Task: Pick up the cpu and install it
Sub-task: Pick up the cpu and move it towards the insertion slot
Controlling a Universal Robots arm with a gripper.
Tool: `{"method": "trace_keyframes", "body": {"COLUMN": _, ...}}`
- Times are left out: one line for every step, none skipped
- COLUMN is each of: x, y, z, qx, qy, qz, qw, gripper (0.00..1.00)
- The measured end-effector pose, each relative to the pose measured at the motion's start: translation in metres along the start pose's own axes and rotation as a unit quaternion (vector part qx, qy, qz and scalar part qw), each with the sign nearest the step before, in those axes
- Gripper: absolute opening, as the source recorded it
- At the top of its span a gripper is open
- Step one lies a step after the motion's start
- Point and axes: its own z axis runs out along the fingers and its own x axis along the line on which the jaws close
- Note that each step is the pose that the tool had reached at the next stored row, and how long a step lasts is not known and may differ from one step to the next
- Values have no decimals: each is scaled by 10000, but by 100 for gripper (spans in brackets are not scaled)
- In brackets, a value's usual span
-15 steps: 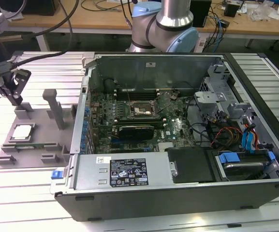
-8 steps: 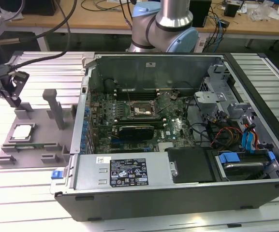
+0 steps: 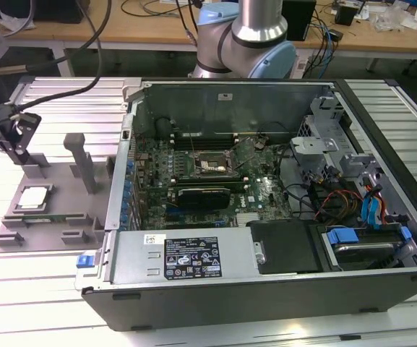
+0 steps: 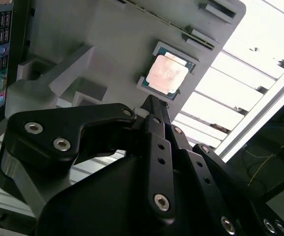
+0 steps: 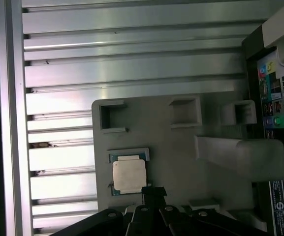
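One cpu (image 5: 129,176): it lies flat, metal top up, in a shallow square seat of the tray (image 3: 63,194). This is at the exterior view's left, outside the case (image 3: 194,307) and well apart from the socket (image 3: 209,165).
Gripper (image 4: 150,102): it hangs over the tray, near the cpu but not touching it. In both wrist views its tip points just beside one edge of the seat.
Fingers (image 4: 156,147): they look pressed together into one narrow tip, and nothing is between them.
Task state: by my judgement the cpu is not yet picked up. Whether the socket frame is open I cannot tell.
Risk, closed tip: if the fingers stay together on the way down, they cannot go around the chip. They would press on its top plate or hit the seat's rim.
Risk, offset: the tip is aimed at the edge, not the middle, so a grip from there could catch one corner only, and the chip could tilt or slip.
Risk, posts (image 3: 85,163): these upright parts of the tray stand near, and a sideways move could strike them.
Risk, socket: a chip held crooked could sit badly there and do damage.
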Motion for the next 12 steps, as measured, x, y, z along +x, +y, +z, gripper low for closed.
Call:
{"method": "trace_keyframes", "body": {"x": 16, "y": -2, "z": 18, "qx": -1, "qy": -1, "qz": 0, "qw": 10000, "gripper": 11}}
{"method": "trace_keyframes", "body": {"x": 29, "y": -4, "z": 32, "qx": -2, "qy": 0, "qz": 0, "qw": 10000, "gripper": 11}}
{"method": "trace_keyframes", "body": {"x": 40, "y": -5, "z": 43, "qx": -1, "qy": 1, "qz": 0, "qw": 10000, "gripper": 11}}
{"method": "trace_keyframes", "body": {"x": 67, "y": -9, "z": 78, "qx": -1, "qy": 0, "qz": 0, "qw": 10000, "gripper": 11}}
{"method": "trace_keyframes", "body": {"x": 81, "y": -12, "z": 97, "qx": -1, "qy": 1, "qz": -1, "qw": 10000, "gripper": 11}}
{"method": "trace_keyframes", "body": {"x": 87, "y": -13, "z": 108, "qx": -1, "qy": 1, "qz": -1, "qw": 10000, "gripper": 11}}
{"method": "trace_keyframes", "body": {"x": 91, "y": -13, "z": 119, "qx": -1, "qy": 0, "qz": -1, "qw": 10000, "gripper": 11}}
{"method": "trace_keyframes", "body": {"x": 97, "y": -14, "z": 131, "qx": -1, "qy": 1, "qz": 0, "qw": 10000, "gripper": 11}}
{"method": "trace_keyframes", "body": {"x": 101, "y": -15, "z": 142, "qx": -1, "qy": 0, "qz": -1, "qw": 10000, "gripper": 11}}
{"method": "trace_keyframes", "body": {"x": 103, "y": -15, "z": 147, "qx": -1, "qy": 0, "qz": -1, "qw": 10000, "gripper": 11}}
{"method": "trace_keyframes", "body": {"x": 103, "y": -15, "z": 154, "qx": -2, "qy": 0, "qz": 0, "qw": 10000, "gripper": 11}}
{"method": "trace_keyframes", "body": {"x": 105, "y": -17, "z": 167, "qx": -1, "qy": 1, "qz": 0, "qw": 10000, "gripper": 11}}
